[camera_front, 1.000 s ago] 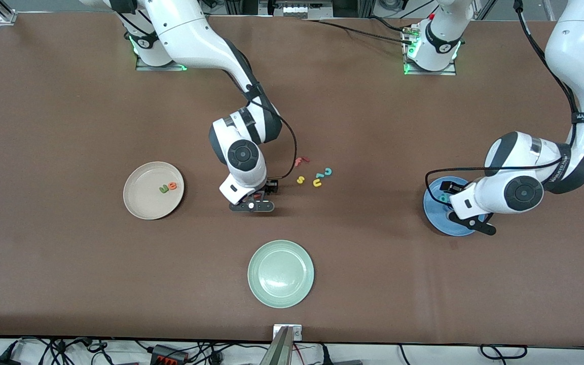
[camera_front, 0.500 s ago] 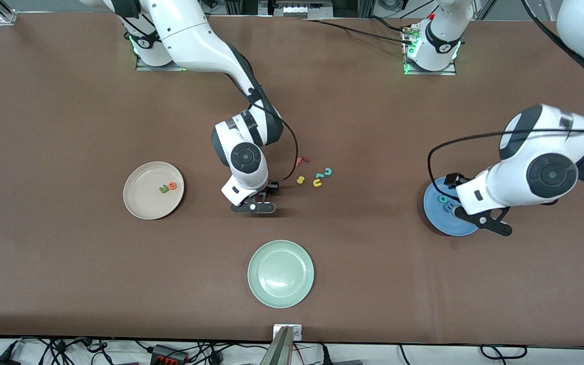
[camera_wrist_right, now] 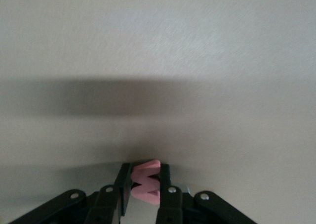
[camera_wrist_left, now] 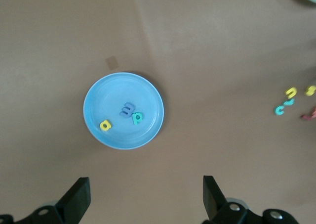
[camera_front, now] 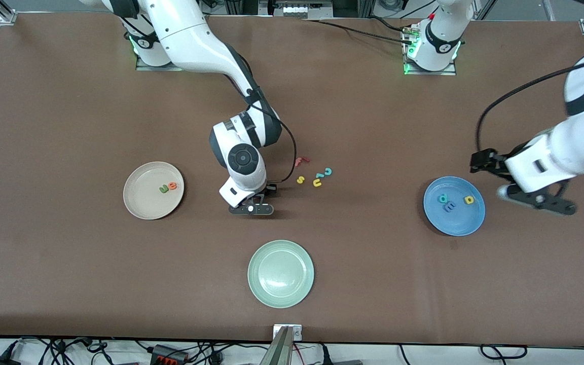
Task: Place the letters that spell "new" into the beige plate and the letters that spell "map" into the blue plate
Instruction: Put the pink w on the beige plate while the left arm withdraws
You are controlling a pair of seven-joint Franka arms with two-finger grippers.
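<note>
On table, right gripper (camera_wrist_right: pixel 144 187) pinches pink w (camera_wrist_right: pixel 146 182).

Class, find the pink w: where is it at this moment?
The pink w is pinched in the right gripper, low at the table between the beige plate and the loose letters, as the right wrist view shows.

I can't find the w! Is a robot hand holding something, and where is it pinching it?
Yes. The right gripper is shut on the pinkish-red w, pinching its two flat faces. The left gripper is open, holding nothing.
</note>
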